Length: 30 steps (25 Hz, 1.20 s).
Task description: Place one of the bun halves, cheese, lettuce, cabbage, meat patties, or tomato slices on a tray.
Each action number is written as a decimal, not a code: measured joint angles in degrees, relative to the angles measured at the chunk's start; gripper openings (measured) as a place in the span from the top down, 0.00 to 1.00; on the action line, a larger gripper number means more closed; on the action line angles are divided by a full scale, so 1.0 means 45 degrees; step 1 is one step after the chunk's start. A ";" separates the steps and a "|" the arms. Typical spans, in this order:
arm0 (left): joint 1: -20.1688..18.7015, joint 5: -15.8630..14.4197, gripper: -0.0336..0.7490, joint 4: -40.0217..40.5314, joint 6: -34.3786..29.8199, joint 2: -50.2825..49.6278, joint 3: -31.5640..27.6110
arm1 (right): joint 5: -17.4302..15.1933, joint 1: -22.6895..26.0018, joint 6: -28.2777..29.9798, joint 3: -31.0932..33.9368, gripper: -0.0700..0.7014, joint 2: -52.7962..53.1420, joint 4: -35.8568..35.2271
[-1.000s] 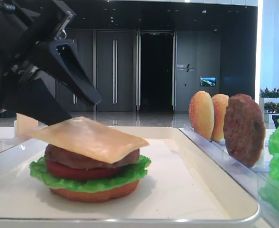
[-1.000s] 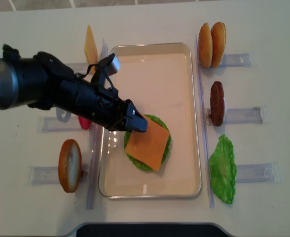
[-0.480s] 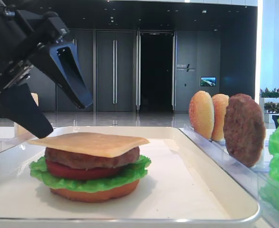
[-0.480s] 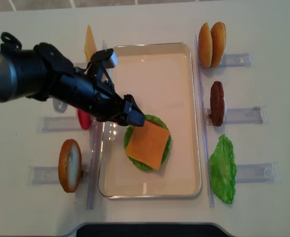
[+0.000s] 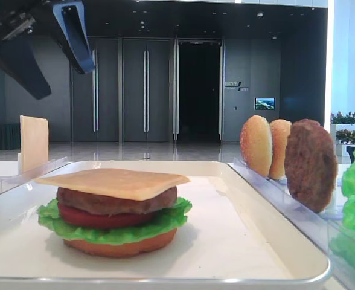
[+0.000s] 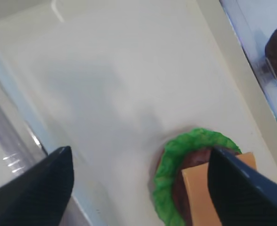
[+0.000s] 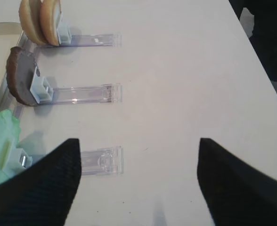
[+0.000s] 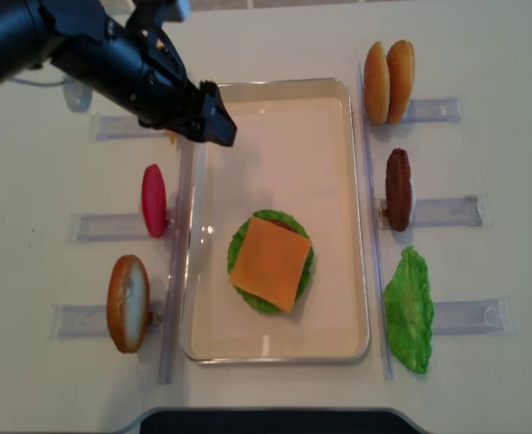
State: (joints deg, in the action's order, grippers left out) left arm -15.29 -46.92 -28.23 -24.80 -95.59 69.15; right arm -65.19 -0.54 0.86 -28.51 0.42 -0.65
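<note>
no readable text anywhere, small wall sign (image 5: 235, 86) right of centre in the low view too blurred to read

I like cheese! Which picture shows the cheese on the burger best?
The overhead view: the whole square cheese shows flat on the stack. The low side view shows it edge-on, the left wrist view only a corner, the right wrist view none.

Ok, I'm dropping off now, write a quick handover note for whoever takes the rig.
Left gripper: open, empty, raised over the tray's far left rim.
Right gripper: open, empty, over bare table by the holder rails.
Done: cheese lies flat atop the stack of patty, tomato, lettuce and bottom bun on the tray.
Left: a bun half from the left rail could top it.
</note>
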 joint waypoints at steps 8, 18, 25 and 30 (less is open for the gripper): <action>0.1660 -0.2738 0.07 0.3486 0.2653 0.0425 0.2073 | 0.0000 0.0000 0.0000 0.0000 0.24 0.0000 0.0000; 0.3929 -0.5088 0.07 0.8084 0.6144 0.1000 0.2138 | 0.0000 0.0000 0.0000 0.0000 0.24 0.0000 0.0000; 0.4014 -0.5099 0.07 0.8849 0.6679 0.1614 0.0812 | 0.0000 0.0000 0.0000 0.0000 0.24 0.0000 0.0000; 0.4014 -0.4983 0.07 0.8801 0.6704 0.3430 -0.1310 | 0.0000 0.0000 0.0000 0.0000 0.24 0.0000 0.0000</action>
State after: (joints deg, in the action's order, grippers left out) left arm 2.77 -69.34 11.38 5.37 -80.15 63.26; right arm -65.19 -0.54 0.86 -28.51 0.42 -0.65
